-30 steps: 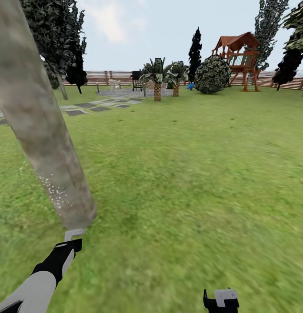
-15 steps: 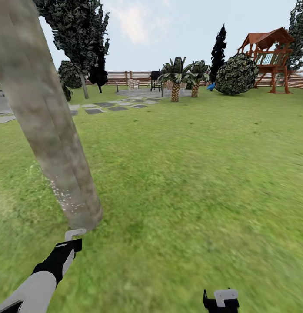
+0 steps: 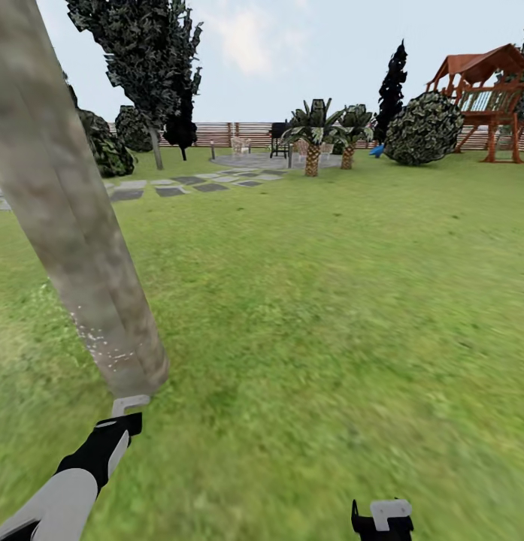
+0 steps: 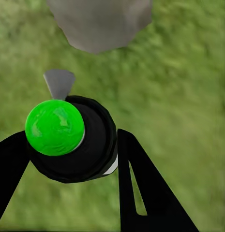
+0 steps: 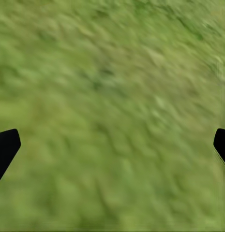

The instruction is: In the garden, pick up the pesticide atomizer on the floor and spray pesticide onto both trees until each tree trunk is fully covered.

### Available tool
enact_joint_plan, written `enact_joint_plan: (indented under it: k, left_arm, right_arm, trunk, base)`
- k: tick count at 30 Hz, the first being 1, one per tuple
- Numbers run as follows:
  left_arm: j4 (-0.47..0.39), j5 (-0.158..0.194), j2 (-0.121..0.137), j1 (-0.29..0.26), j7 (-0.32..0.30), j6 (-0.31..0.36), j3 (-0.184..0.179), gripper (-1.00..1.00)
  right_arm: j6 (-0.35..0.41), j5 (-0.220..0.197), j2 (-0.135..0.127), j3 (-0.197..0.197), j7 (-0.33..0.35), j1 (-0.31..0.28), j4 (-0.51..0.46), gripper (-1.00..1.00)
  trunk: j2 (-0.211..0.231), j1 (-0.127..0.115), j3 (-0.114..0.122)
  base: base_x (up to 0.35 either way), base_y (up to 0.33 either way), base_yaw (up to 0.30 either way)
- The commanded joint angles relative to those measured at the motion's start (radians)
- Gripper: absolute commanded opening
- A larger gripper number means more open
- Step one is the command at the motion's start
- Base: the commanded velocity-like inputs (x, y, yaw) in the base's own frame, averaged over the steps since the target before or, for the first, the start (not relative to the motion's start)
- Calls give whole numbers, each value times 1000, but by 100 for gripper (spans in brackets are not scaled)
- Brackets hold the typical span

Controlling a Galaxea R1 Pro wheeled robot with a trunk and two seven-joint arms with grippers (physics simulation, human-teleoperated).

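The tree trunk (image 3: pixel 74 225), mottled grey-brown, leans across the left of the head view, with whitish pesticide specks (image 3: pixel 104 342) low on its left side. My left gripper (image 3: pixel 122 417) hangs just in front of the trunk's base. In the left wrist view the left gripper (image 4: pixel 73 159) is shut on the pesticide atomizer (image 4: pixel 95 145), a black cylinder whose top (image 4: pixel 54 126) shows green, with a grey nozzle (image 4: pixel 59 83) towards the trunk's foot (image 4: pixel 100 24). My right gripper (image 3: pixel 382 518) (image 5: pixel 112 145) is open over bare grass. A second tree (image 3: pixel 145 52) stands far back on the left.
Grey stone slabs (image 3: pixel 171 186) cross the lawn towards a paved circle with palm plants (image 3: pixel 313 143). A round bush (image 3: pixel 423 128) and a wooden playhouse (image 3: pixel 491 90) stand at the back right before the slat fence (image 3: pixel 246 134). Open grass lies to the right.
The whole head view has swung left, so the playhouse, bush and palms sit further right in the picture. The trunk and both arms hold about the same places.
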Motion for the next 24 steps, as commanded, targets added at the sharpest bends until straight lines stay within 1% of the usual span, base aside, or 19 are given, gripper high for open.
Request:
enact_joint_plan:
  k: [1,14,24]
  left_arm:
    - [0,0,0,0,0,0,0,-100]
    - [0,0,0,0,0,0,0,-100]
    - [0,0,0,0,13,0,0,-100]
  right_arm:
    - [0,0,0,0,0,0,0,100]
    - [0,0,0,0,0,1,0,100]
    - [0,0,-2,0,0,0,0,100]
  trunk:
    - [0,0,0]
    - [0,0,0]
    - [0,0,0]
  base:
    - [181,-239,273]
    - [162,-242,269]
    - [23,-271,21]
